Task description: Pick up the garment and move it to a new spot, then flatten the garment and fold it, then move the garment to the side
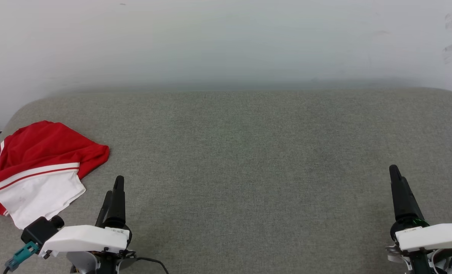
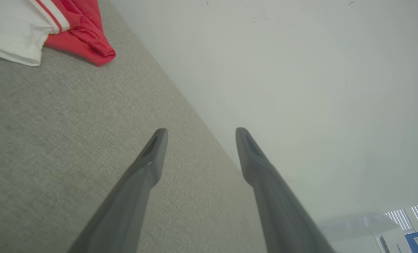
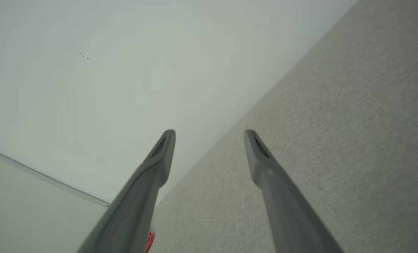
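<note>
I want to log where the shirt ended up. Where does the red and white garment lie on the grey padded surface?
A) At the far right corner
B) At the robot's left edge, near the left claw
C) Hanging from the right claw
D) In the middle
B: the garment lies bunched at the left edge of the grey surface, beside the open left claw but not touching it.
</note>
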